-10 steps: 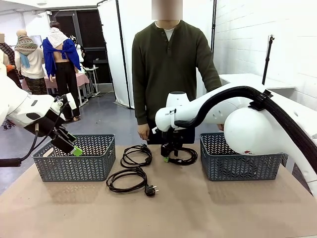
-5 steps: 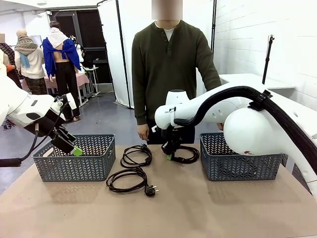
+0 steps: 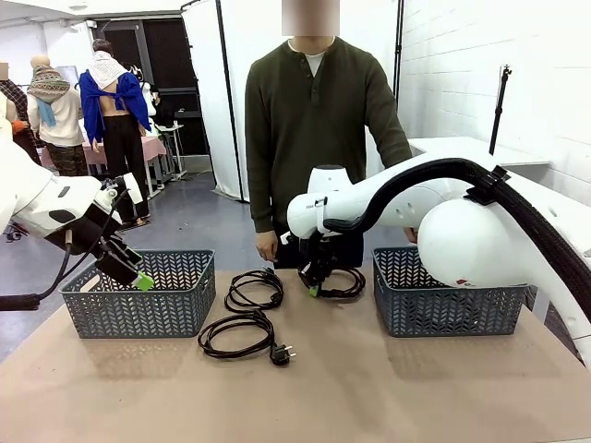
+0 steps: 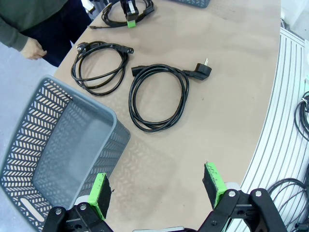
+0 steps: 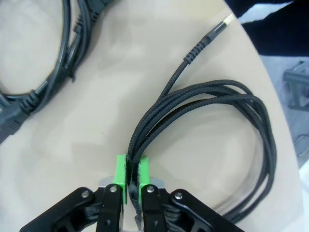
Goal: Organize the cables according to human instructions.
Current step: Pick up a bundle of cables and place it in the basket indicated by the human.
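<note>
Cables (image 4: 139, 72) rest toward the far edge of the table (image 3: 388, 388). A braided cable (image 5: 203, 96) is clamped in the right gripper (image 5: 131, 170), whose green pads are nearly closed on several bunched strands; its loops trail beside the right basket (image 3: 448, 309), and whether they touch the table cannot be told. Two coiled cords sit near the middle, one (image 4: 123, 48) beyond the other. The left gripper (image 4: 157, 186) hangs spread wide and empty over the near rim of the left basket (image 4: 58, 145). The person (image 3: 314, 120) stands at the far edge.
</note>
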`<state>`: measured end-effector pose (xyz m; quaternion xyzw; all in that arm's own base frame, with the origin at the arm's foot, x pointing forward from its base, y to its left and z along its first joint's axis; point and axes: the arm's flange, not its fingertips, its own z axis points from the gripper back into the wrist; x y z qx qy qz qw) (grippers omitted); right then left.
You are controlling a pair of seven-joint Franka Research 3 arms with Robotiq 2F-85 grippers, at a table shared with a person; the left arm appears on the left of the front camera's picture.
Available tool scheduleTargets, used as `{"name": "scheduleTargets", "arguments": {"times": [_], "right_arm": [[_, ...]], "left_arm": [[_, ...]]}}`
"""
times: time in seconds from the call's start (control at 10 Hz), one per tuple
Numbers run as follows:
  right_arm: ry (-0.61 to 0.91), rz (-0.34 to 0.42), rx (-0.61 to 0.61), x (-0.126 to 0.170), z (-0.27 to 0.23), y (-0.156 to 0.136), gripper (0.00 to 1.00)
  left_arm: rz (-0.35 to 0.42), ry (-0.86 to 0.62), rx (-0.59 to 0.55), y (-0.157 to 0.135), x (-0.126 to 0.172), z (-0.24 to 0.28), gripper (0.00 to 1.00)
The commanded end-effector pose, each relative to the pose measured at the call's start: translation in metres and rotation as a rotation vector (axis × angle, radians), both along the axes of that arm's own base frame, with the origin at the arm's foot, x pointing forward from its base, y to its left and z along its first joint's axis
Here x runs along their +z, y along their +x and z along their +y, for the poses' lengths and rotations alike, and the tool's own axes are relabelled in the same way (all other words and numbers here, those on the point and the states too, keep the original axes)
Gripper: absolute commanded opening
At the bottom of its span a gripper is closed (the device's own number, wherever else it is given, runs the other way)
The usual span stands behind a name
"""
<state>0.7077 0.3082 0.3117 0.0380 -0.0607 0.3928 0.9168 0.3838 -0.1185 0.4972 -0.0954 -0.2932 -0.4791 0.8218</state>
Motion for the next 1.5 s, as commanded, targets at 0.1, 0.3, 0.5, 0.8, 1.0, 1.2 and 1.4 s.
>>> {"name": "scheduleTargets", "arguments": {"times": [0.1, 0.3, 0.5, 0.8, 1.0, 1.2, 1.4], "right_arm": [[0.053, -0.029, 0.087, 0.057, -0.003, -0.022, 0.00], [0.042, 0.003, 0.236, 0.091, -0.009, -0.044, 0.00], [0.039, 0.026, 0.379, 0.120, -0.020, -0.070, 0.00], [-0.044, 0.026, 0.596, 0.155, -0.055, -0.105, 0.00], [-0.063, 0.024, 0.691, 0.165, -0.083, -0.115, 0.00], [-0.016, 0.065, 0.774, 0.170, -0.114, -0.119, 0.00], [0.003, 0.095, 0.781, 0.169, -0.124, -0.118, 0.00]], "left_arm": [[0.003, -0.016, -0.021, 0.002, -0.002, 0.004, 1.00], [0.003, -0.016, -0.021, 0.002, -0.002, 0.004, 1.00], [0.003, -0.016, -0.021, 0.002, -0.002, 0.004, 1.00], [0.003, -0.016, -0.021, 0.002, -0.002, 0.004, 1.00], [0.003, -0.016, -0.021, 0.002, -0.002, 0.004, 1.00], [0.003, -0.016, -0.021, 0.002, -0.002, 0.004, 1.00], [0.003, -0.016, -0.021, 0.002, -0.002, 0.004, 1.00]]}}
